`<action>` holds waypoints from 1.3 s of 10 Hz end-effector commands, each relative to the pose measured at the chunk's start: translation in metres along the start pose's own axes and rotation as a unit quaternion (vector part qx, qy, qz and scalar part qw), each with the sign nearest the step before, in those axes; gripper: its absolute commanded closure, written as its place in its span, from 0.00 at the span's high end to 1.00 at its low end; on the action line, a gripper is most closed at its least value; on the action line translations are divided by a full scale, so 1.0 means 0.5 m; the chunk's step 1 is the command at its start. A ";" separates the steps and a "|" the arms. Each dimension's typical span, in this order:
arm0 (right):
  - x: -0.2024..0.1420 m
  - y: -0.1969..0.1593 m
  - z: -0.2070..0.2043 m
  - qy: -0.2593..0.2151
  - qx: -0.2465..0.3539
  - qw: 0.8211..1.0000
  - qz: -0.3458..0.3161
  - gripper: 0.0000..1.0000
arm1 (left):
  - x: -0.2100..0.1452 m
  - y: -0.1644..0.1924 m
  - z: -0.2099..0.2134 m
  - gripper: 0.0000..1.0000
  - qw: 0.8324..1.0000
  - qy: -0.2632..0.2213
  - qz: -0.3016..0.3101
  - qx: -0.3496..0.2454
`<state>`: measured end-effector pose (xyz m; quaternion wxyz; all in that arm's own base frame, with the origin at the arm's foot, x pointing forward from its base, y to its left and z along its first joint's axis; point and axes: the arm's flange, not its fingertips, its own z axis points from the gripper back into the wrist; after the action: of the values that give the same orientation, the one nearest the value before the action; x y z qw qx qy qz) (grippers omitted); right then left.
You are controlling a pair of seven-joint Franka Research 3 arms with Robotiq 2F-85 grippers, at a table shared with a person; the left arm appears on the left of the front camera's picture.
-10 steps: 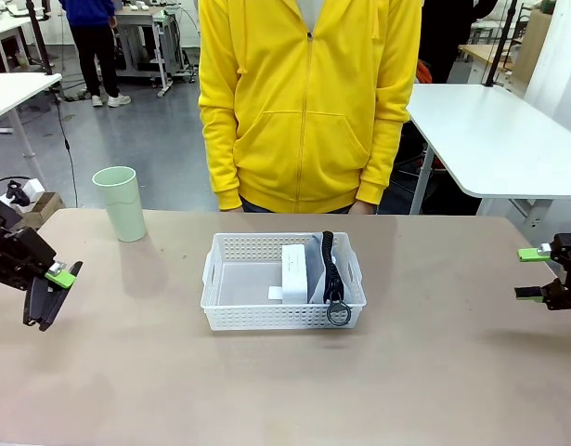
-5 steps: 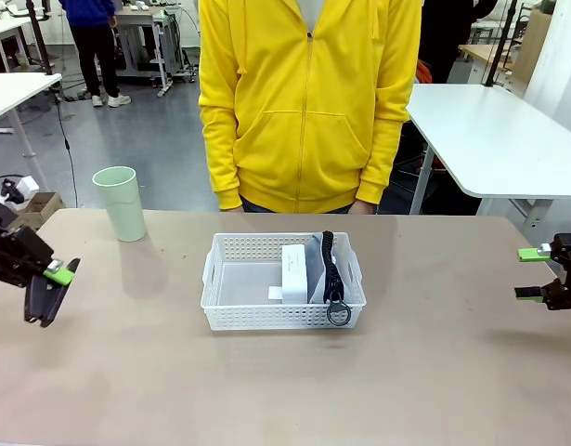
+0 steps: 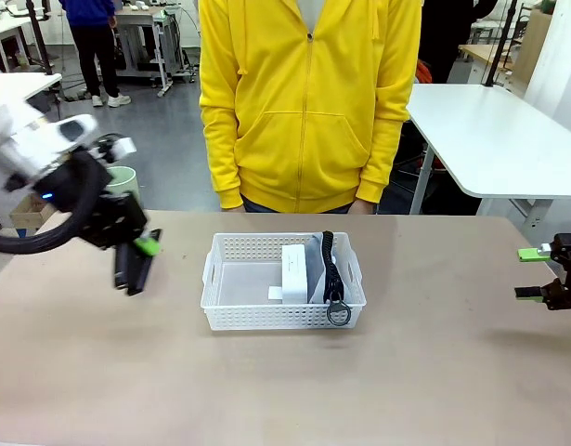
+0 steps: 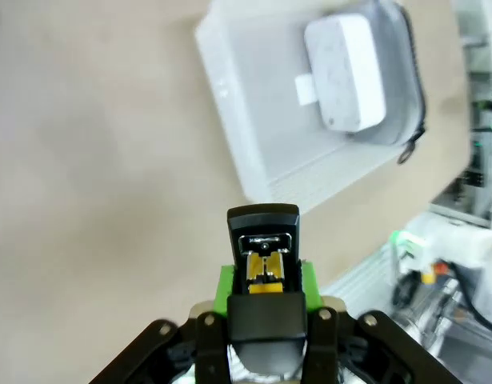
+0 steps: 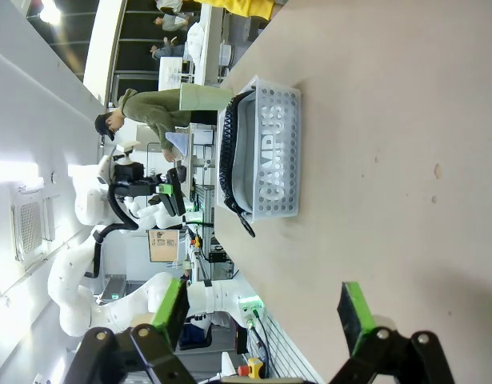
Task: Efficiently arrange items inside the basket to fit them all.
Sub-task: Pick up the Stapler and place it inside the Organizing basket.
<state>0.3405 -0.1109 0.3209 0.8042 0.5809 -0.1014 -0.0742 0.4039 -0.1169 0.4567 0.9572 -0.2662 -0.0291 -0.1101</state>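
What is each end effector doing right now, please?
Left end effector: closed, holding the stapler.
Right end effector: open, holding nothing.

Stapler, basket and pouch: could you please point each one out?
stapler [image 4: 263, 218], left wrist view, its black front end.
basket [image 3: 280, 318], front view, its near wall.
pouch [image 3: 330, 265], front view, its black zipper strip.

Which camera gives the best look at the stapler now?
Left wrist view: the black stapler sits close, centred, clamped in the left gripper. Front view gives a small dark shape; right wrist view, too distant to tell.
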 end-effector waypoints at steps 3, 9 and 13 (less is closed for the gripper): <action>0.002 0.006 0.001 -0.007 0.007 1.000 -0.001 1.00 | 0.151 -0.133 -0.073 0.37 0.985 0.006 -0.114 0.127; 0.002 0.006 0.001 -0.007 0.007 1.000 -0.001 1.00 | 0.150 -0.207 -0.291 0.37 0.942 0.043 -0.269 0.198; 0.002 0.006 0.001 -0.007 0.007 1.000 -0.001 1.00 | 0.165 -0.198 -0.367 0.37 0.928 0.080 -0.301 0.203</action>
<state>0.3404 -0.1108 0.3208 0.8042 0.5810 -0.1012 -0.0743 0.4549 -0.3074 0.3566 0.9172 -0.0440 -0.0506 -0.3928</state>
